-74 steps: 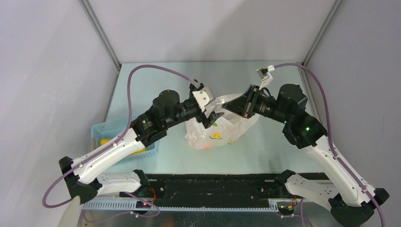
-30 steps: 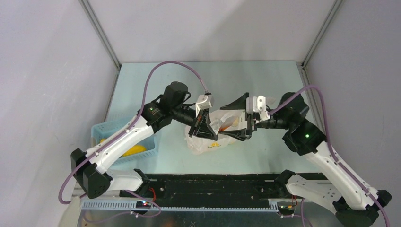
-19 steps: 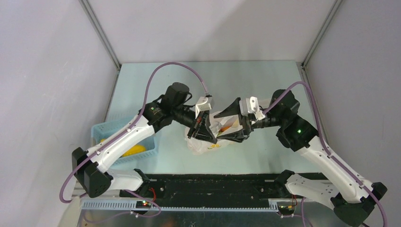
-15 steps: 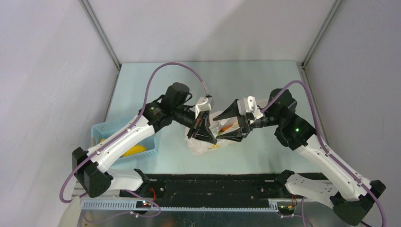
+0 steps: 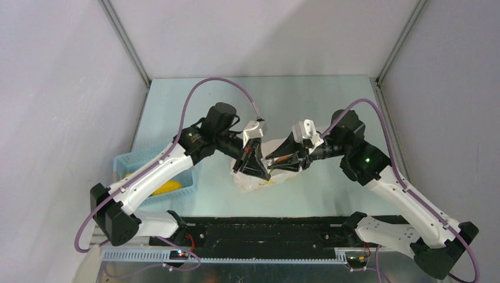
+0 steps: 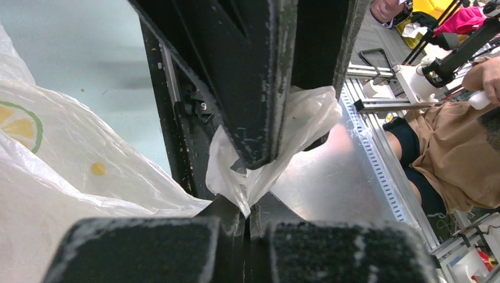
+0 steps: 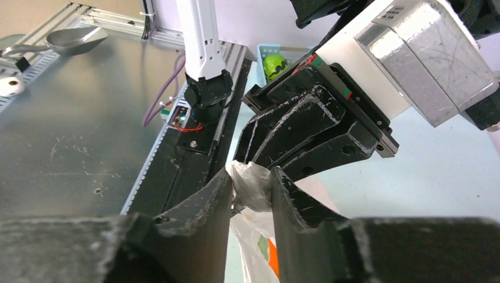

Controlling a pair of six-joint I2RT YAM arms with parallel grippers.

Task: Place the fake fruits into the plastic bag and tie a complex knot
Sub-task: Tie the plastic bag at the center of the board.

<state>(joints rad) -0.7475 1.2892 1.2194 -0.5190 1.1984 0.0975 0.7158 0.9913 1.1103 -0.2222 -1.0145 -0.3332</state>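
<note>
Left fingers (image 5: 262,171): fully closed, pinching a bunched tail of the plastic bag (image 5: 250,181) at their tips. The bag body rests on the desk (image 5: 306,100) below and between both arms, tail drawn upward. Right fingers (image 5: 276,163): closing onto the same tail just beside the left pair, plastic touching both inner faces. A second ago they stood wide apart and further right; the left pair is unchanged.

Pale teal table (image 5: 330,100), translucent white plastic bag (image 5: 247,178) with yellow fruit-slice prints near its middle, light blue slatted basket (image 5: 131,160) at its left edge.
</note>
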